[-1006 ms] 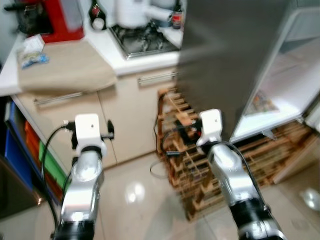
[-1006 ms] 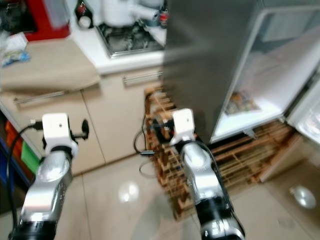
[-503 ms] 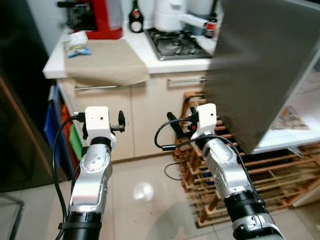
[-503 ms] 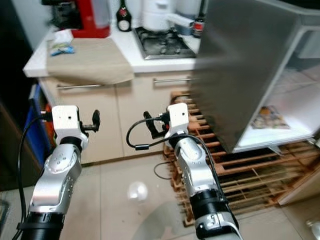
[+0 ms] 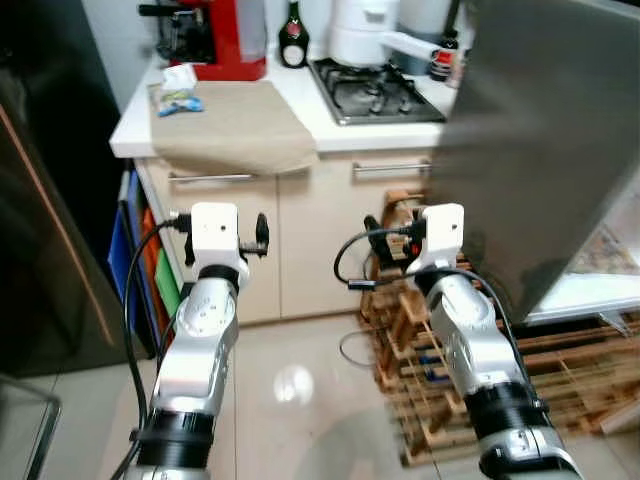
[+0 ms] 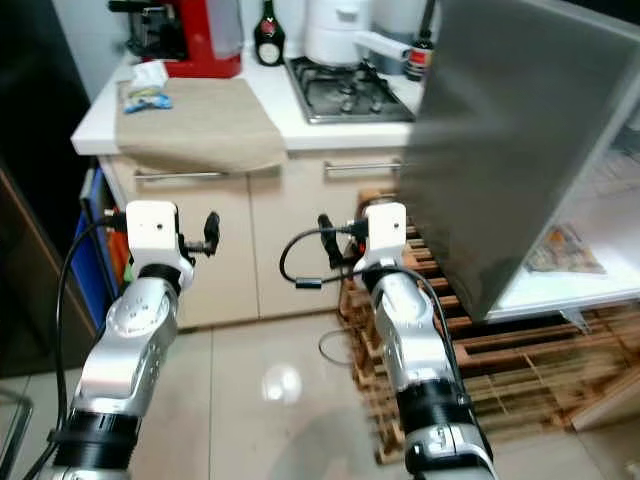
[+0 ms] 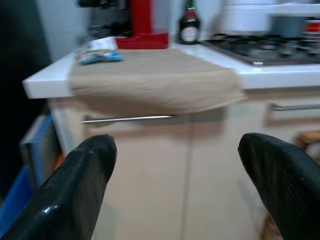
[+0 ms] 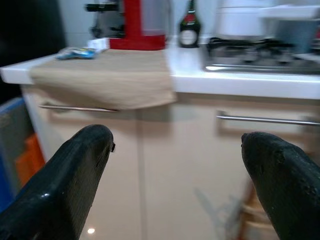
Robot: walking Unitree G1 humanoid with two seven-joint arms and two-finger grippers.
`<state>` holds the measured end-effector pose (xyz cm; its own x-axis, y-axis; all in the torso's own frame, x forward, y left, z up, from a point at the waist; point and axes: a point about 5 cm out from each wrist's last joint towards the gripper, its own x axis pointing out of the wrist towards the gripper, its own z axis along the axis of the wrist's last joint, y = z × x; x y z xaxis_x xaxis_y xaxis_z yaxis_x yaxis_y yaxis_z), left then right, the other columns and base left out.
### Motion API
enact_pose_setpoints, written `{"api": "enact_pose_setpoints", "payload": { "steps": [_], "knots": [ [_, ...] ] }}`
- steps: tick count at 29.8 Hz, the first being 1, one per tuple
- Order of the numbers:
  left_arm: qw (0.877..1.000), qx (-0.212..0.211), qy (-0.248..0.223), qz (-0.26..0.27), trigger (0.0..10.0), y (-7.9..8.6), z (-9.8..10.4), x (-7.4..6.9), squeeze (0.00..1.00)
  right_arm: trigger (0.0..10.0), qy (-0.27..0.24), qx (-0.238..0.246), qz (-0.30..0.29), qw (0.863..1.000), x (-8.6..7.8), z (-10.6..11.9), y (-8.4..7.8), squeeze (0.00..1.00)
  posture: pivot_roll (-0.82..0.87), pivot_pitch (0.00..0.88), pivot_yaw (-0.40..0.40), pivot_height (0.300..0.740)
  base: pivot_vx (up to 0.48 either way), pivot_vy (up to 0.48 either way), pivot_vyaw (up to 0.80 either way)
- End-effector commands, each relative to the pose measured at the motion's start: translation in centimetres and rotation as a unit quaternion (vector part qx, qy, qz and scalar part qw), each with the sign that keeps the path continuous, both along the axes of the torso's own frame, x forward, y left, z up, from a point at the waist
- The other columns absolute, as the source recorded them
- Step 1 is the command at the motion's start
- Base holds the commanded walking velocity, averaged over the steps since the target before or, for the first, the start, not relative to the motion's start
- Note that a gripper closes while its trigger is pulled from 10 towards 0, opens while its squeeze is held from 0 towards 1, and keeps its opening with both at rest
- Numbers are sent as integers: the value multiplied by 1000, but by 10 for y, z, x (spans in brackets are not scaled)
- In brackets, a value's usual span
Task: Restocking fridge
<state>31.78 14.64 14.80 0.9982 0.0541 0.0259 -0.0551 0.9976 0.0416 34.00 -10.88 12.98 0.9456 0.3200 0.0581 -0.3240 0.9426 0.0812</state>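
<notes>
Fridge door swung open away from counter; left pincer, right pincer both wide, empty.

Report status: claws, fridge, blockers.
Left claw and right claw open, empty, facing counter. Fridge door open at right. Wooden rack beside right arm.

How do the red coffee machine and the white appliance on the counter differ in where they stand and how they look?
The red coffee machine stands at the counter's left end, behind the beige cloth; the white appliance stands further right, behind the gas hob. The coffee machine is red with black parts, boxy; the white appliance is rounded, with a pale arm sticking out to its right. Both stand at the back of the white counter, either side of a dark bottle.
</notes>
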Motion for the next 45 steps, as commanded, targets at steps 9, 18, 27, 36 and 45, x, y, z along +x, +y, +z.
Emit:
{"api": "enact_pose_setpoints", "payload": {
  "steps": [9, 18, 27, 36, 45],
  "knots": [
    [998, -25, -52, -19, 10000, 3, 21, 8, 0, 10000, -15, -12, 18, 1000, 2, 6, 9, 59, -52, 0, -29, 740, 480, 0, 69],
    [995, -12, -97, 21, 10000, 18, 45, 5, 0, 10000, -45, 15, 24, 999, 9, 27, 15, 106, -24, 0, -48, 740, 480, 0, 156],
    [995, 7, -103, -2, 10000, 17, 54, 2, 0, 10000, -47, 5, 31, 998, 16, 33, 19, 59, 18, 0, -68, 740, 480, 0, 299],
    [992, 25, -125, 3, 10000, 26, 69, 3, 0, 10000, -59, 16, 27, 998, 24, 44, 20, 67, 16, 0, -94, 740, 480, 0, 0],
    [992, 39, -121, -25, 10000, 31, 78, -4, 0, 10000, -52, 15, 35, 998, 11, 36, 23, 71, 12, 0, -89, 740, 480, 0, 0]
  ]
}}
